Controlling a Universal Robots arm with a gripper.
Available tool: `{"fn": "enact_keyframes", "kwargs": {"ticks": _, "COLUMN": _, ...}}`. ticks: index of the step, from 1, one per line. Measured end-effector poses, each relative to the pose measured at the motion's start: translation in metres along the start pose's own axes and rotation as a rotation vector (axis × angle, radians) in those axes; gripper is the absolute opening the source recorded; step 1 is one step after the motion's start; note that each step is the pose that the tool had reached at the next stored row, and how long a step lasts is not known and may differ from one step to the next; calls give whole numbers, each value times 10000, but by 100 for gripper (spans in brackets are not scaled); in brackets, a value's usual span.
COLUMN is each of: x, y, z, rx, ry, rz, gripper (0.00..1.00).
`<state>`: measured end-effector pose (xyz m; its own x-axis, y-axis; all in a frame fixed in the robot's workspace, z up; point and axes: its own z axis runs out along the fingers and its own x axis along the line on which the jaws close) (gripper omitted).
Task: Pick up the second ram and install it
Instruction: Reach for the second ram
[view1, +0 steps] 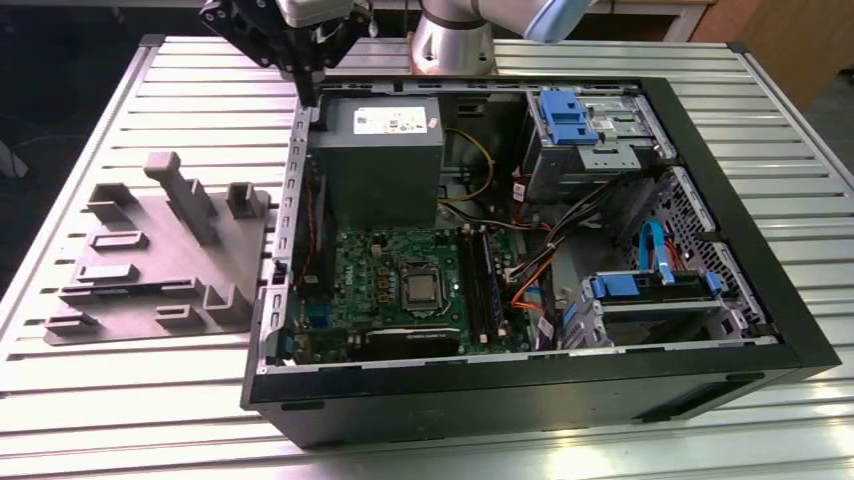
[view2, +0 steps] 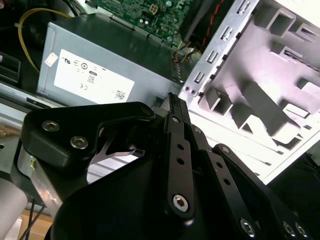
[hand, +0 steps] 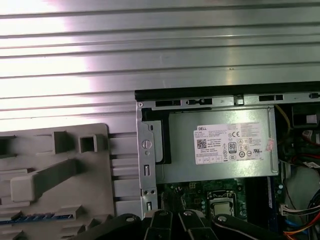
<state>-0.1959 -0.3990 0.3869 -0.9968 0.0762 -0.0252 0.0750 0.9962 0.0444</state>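
Exterior view, upper left: black gripper (view1: 307, 95) hovers, jaws pressed together, seemingly empty; thin dark green-black memory stick (view1: 123, 291) apparently lies in grey plastic fixture (view1: 150, 263); pickup and installation remain.

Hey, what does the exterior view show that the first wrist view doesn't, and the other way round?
The exterior view adds the whole open case, its blue-clipped drive cages, loose cables and the arm's base. The first wrist view adds a bluish strip in a fixture slot; what it is can't be told. Both share the gripper, jaws shut by the case's rim, the power supply, motherboard, grey fixture and slatted table.
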Motion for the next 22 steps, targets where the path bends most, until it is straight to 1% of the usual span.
{"fn": "enact_keyframes", "kwargs": {"ticks": 16, "x": 361, "y": -28, "z": 12, "rx": 0, "ry": -2, "rz": 0, "gripper": 10}}
{"fn": "enact_keyframes", "kwargs": {"ticks": 22, "x": 548, "y": -43, "z": 19, "rx": 0, "ry": -2, "rz": 0, "gripper": 10}}
